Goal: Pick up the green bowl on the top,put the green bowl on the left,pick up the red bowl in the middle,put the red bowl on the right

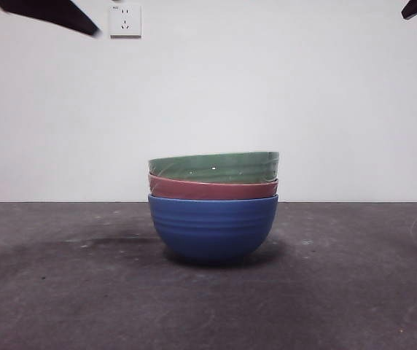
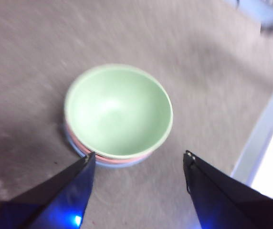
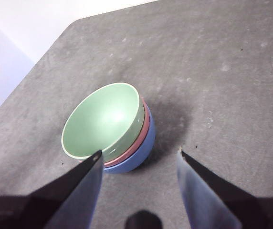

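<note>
Three bowls stand nested in one stack at the middle of the table. The green bowl (image 1: 214, 167) (image 2: 118, 110) (image 3: 103, 119) is on top, and the red bowl (image 1: 212, 189) (image 2: 112, 161) (image 3: 145, 131) sits under it with only its rim band showing. A blue bowl (image 1: 213, 227) (image 3: 141, 151) carries both. My left gripper (image 2: 139, 157) hangs open high above the stack, holding nothing. My right gripper (image 3: 140, 153) is also open and empty, well above the stack. In the front view the arms show only as black tips at the top corners.
The dark grey table (image 1: 55, 292) spreads to both sides of the stack. A white wall with two sockets (image 1: 125, 20) stands behind it. The table's edge (image 3: 46, 52) shows in the right wrist view, and a pale frame (image 2: 265, 138) lies beyond the table in the left wrist view.
</note>
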`<action>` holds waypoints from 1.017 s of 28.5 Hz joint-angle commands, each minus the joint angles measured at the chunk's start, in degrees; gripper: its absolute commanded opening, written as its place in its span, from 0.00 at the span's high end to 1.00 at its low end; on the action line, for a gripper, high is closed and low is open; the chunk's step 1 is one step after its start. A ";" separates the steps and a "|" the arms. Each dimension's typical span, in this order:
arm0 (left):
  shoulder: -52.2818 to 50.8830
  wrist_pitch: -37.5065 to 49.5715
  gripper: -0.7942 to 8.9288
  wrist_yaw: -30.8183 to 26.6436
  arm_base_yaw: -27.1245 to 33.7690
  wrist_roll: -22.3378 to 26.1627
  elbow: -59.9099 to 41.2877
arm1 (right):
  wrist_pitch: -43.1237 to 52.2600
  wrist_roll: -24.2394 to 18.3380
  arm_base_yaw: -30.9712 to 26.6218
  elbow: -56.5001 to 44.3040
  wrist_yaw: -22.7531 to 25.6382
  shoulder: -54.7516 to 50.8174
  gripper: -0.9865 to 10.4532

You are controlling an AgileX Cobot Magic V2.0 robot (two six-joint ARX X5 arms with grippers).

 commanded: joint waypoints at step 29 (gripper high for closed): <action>28.06 0.42 0.60 -15.65 -20.33 21.11 8.94 | 0.31 -0.68 0.13 0.26 0.13 0.04 0.70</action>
